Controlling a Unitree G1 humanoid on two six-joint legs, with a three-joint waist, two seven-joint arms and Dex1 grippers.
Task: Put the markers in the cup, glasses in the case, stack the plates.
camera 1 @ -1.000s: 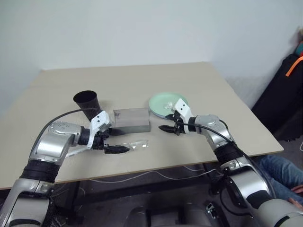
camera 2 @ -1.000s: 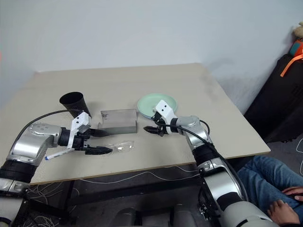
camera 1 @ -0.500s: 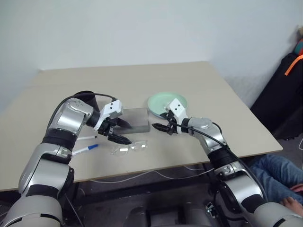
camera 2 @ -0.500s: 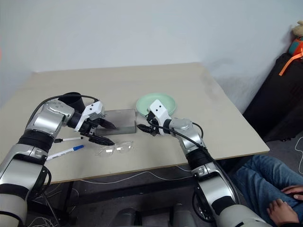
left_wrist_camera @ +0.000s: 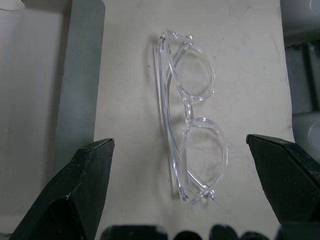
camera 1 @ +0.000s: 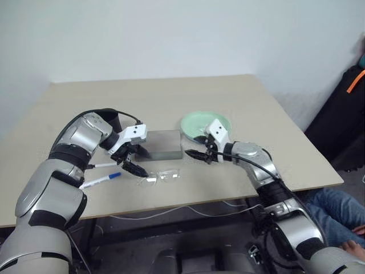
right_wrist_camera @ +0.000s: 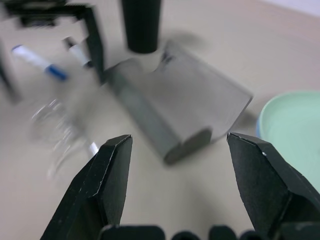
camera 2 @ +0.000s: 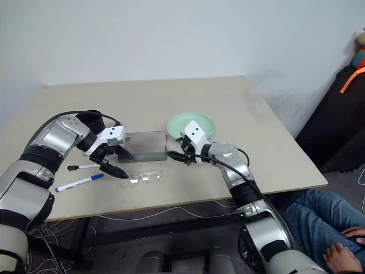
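Two spread fingers of the left claw (left_wrist_camera: 182, 200) frame the glasses (left_wrist_camera: 187, 117) lying folded on the tabletop (camera 1: 171, 97) directly below it, light, slick and probably fragile, best pinched across the bridge, while the right claw (camera 1: 198, 154) hangs open beside the case (camera 1: 163, 144).

I see wall (camera 1: 171, 34): plain white, across top | table (camera 1: 171, 97): beige, centre | black bag (camera 1: 342, 125): right edge | cables (camera 1: 171, 211): under table, bottom
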